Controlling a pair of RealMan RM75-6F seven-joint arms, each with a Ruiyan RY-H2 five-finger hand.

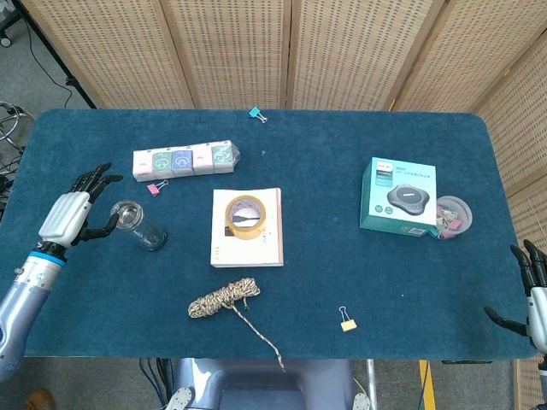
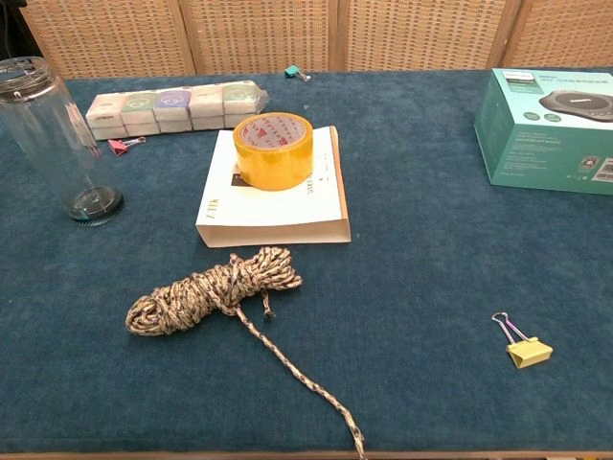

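A clear glass jar (image 1: 140, 225) (image 2: 57, 142) stands upright on the blue table at the left. My left hand (image 1: 75, 214) is just left of it, fingers spread, no longer touching the jar. My right hand (image 1: 532, 289) hangs at the table's front right corner, fingers spread and empty. Neither hand shows in the chest view.
A yellow tape roll (image 1: 245, 216) lies on a white booklet (image 1: 248, 248). A coiled rope (image 1: 224, 297), a yellow binder clip (image 1: 347, 324), a teal box (image 1: 399, 196), a row of small boxes (image 1: 184, 160), a pink clip (image 1: 155, 188) and a teal clip (image 1: 255, 113) lie around.
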